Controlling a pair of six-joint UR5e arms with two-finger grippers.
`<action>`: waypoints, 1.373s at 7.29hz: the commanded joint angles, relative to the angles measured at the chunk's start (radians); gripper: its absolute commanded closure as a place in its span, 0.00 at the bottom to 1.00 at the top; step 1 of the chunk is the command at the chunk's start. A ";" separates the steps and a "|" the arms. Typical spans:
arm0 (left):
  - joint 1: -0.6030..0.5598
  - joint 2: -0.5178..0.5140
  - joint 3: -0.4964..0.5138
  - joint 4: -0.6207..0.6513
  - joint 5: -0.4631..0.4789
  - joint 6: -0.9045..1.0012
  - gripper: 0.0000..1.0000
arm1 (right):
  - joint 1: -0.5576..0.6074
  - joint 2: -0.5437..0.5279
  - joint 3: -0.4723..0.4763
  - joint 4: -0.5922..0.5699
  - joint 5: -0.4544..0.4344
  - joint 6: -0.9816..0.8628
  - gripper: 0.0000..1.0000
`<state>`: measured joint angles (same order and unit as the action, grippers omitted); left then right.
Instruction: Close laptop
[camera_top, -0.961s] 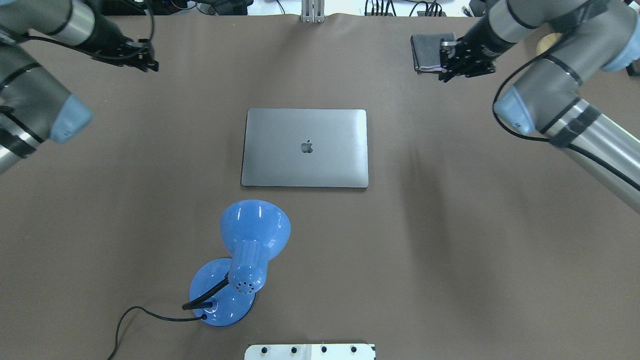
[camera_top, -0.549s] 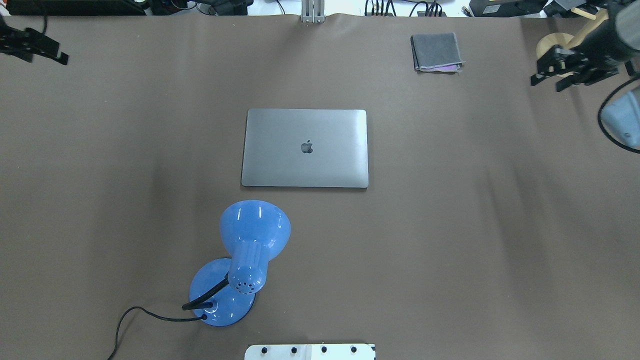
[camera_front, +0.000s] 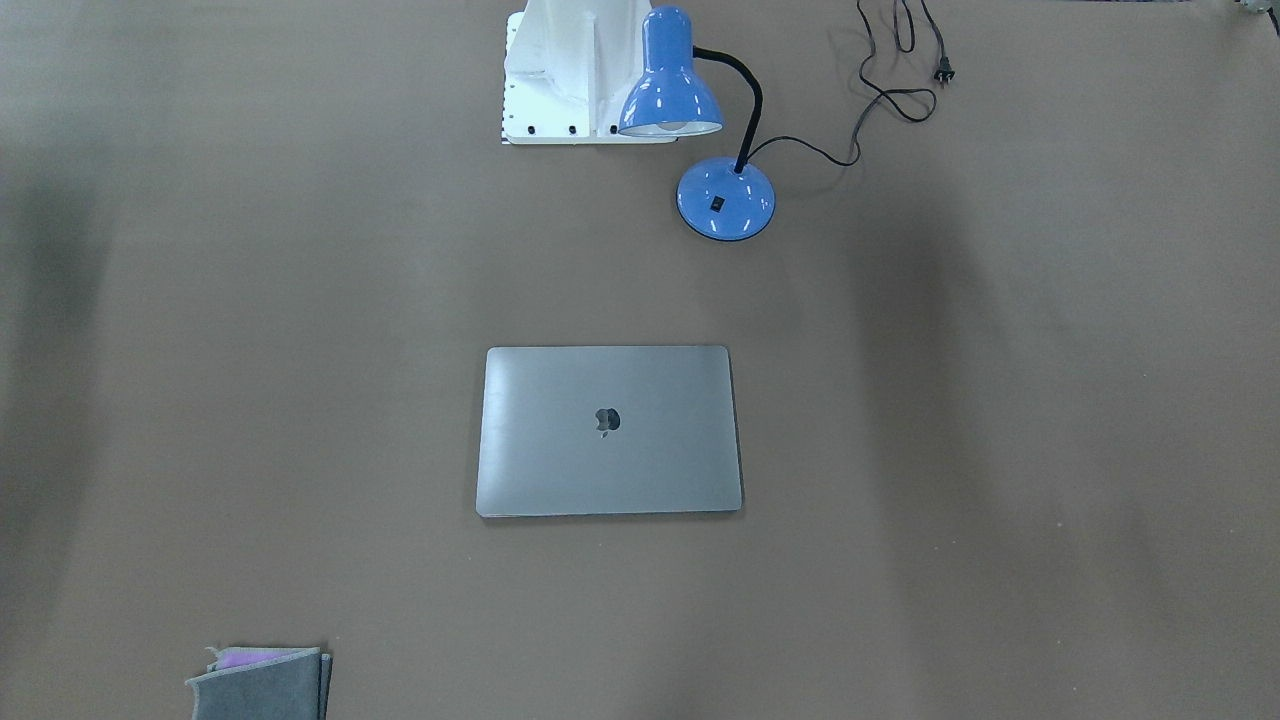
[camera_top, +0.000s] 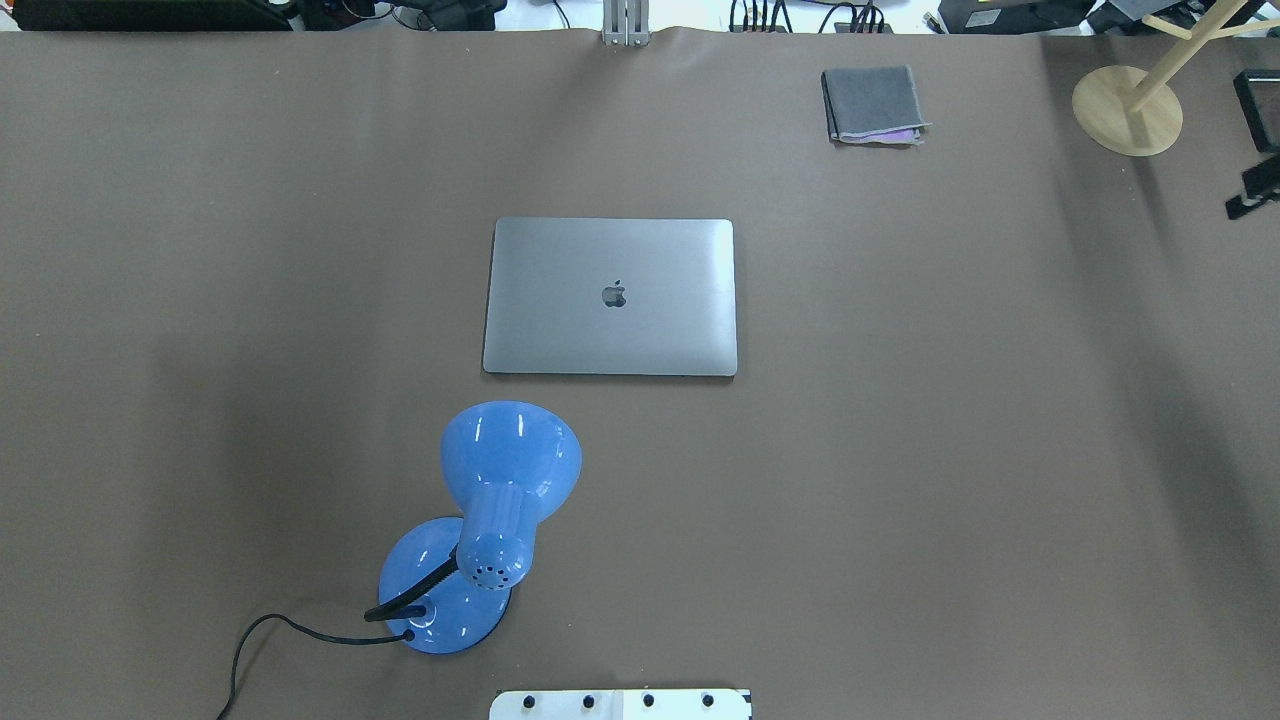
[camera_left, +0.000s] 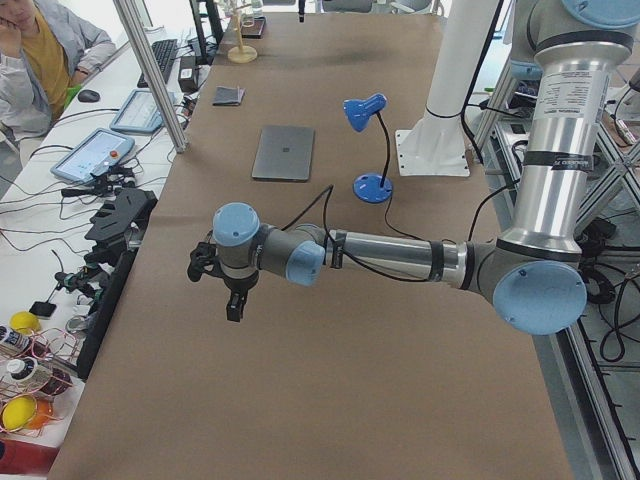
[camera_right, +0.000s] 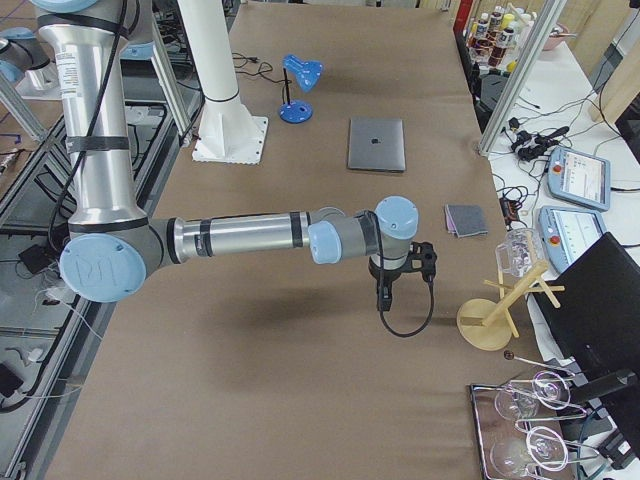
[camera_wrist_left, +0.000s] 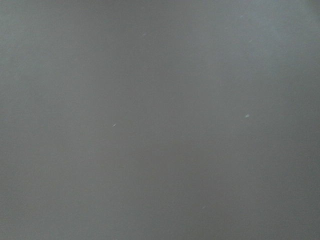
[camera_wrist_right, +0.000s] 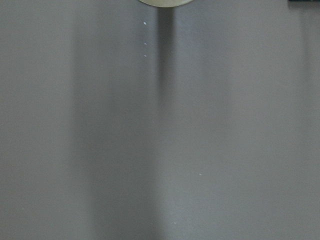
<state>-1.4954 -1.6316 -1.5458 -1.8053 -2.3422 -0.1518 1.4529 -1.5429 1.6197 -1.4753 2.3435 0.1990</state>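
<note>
The laptop (camera_top: 610, 296) lies shut and flat in the middle of the brown table, its grey lid with the dark apple logo facing up. It also shows in the front view (camera_front: 608, 430) and in both side views (camera_left: 283, 152) (camera_right: 377, 144). My left gripper (camera_left: 232, 305) hangs over the table's left end, far from the laptop, and shows only in the left side view, so I cannot tell its state. My right gripper (camera_right: 383, 298) hangs over the right end near the wooden stand. Only a black sliver of it (camera_top: 1253, 192) shows overhead. Both wrist views show bare table.
A blue desk lamp (camera_top: 492, 520) stands near the robot's side of the laptop, its cord trailing left. A small grey felt pouch (camera_top: 872, 103) lies at the far right. A wooden stand (camera_top: 1127, 110) sits at the far right corner. The white robot base (camera_front: 560, 70) is behind the lamp.
Both arms have swung outward from the far side of the table. The left has left the overhead view and the right is nearly out at the right edge. The laptop has not moved.
</note>
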 joint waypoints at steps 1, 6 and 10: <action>-0.028 0.084 0.001 0.029 0.004 0.127 0.02 | 0.032 -0.051 0.002 0.001 -0.012 -0.058 0.00; -0.075 0.141 -0.085 0.222 -0.005 0.199 0.02 | 0.032 -0.054 -0.001 -0.005 -0.070 -0.059 0.00; -0.091 0.161 -0.131 0.225 -0.003 0.193 0.02 | 0.032 -0.056 0.003 0.000 -0.056 -0.056 0.00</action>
<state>-1.5855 -1.4638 -1.6669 -1.5810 -2.3504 0.0432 1.4849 -1.5992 1.6190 -1.4761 2.2806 0.1413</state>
